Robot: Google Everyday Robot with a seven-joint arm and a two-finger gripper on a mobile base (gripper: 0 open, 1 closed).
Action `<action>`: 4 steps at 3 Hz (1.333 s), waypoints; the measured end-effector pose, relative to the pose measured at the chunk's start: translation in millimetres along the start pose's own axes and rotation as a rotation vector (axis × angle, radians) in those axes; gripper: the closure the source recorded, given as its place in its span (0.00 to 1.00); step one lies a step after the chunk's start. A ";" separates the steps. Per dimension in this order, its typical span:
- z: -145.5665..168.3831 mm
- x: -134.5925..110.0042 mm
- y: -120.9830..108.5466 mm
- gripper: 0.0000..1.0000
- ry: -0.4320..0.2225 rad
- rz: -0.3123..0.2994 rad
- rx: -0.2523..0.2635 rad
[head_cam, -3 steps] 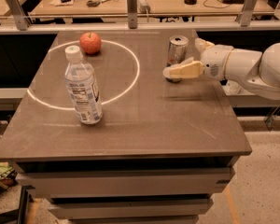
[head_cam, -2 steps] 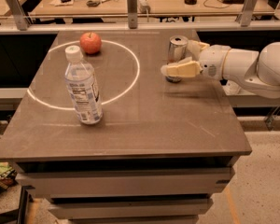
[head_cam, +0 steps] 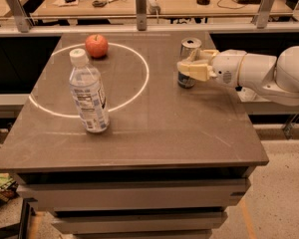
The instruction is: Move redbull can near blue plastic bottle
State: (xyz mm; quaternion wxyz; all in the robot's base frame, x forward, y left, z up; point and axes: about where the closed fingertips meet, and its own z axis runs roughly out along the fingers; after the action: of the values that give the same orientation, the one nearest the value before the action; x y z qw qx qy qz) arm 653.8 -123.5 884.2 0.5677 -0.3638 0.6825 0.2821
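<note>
dark bench [head_cam: 154, 133] carrying blue plastic bottle [head_cam: 88, 96] upright; red apple [head_cam: 96, 45] behind bottle, redbull can [head_cam: 190, 49] well right of bottle, farther back, pincer [head_cam: 192, 68] at the can.

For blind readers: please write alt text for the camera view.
The robot's hand is at the redbull can, far right on the table. A blue plastic bottle stands at a white circle's near edge, a red apple at its far edge.

Smooth white rounded arm [head_cam: 269, 73], cream-yellow hand [head_cam: 187, 64] at its tip.
</note>
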 end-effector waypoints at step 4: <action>40.4 -56.5 131.9 1.00 -0.005 -0.117 -0.433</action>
State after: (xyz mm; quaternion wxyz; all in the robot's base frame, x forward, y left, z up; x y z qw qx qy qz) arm 574.2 -5.2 928.0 0.4936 -0.5153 0.5823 0.3895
